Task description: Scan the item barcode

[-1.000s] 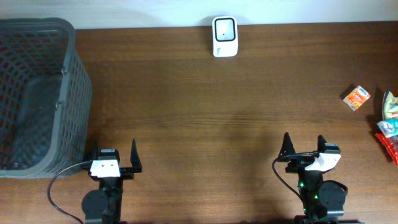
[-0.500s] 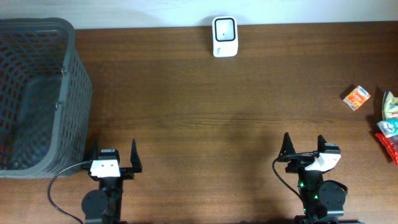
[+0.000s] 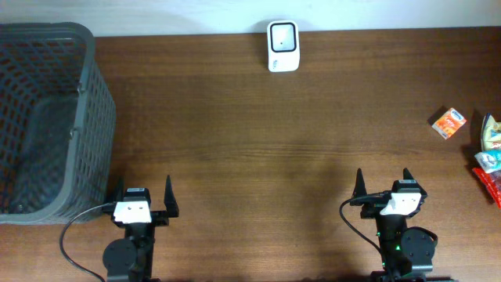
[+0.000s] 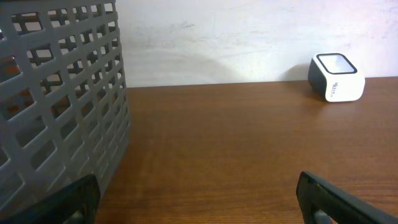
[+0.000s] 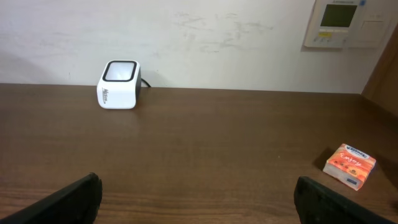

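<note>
A small orange box (image 3: pixel 449 123) lies near the table's right edge, and the right wrist view has it (image 5: pixel 349 165) ahead on the right. The white barcode scanner (image 3: pixel 282 45) stands at the far middle edge, window up; both wrist views catch it (image 4: pixel 336 77) (image 5: pixel 118 84). My left gripper (image 3: pixel 144 188) is open at the front left, nothing between its fingers (image 4: pixel 81 196). My right gripper (image 3: pixel 383 178) is open at the front right, also holding nothing, well short of the orange box.
A tall grey mesh basket (image 3: pixel 47 117) fills the left end of the table, close beside my left gripper (image 4: pixel 199 199). Several snack packets (image 3: pixel 489 157) lie at the right edge, just past the orange box. A pale wall runs behind the table.
My right wrist has turned slightly and now sits straighter. The left arm, the orange box and the scanner have not moved.
</note>
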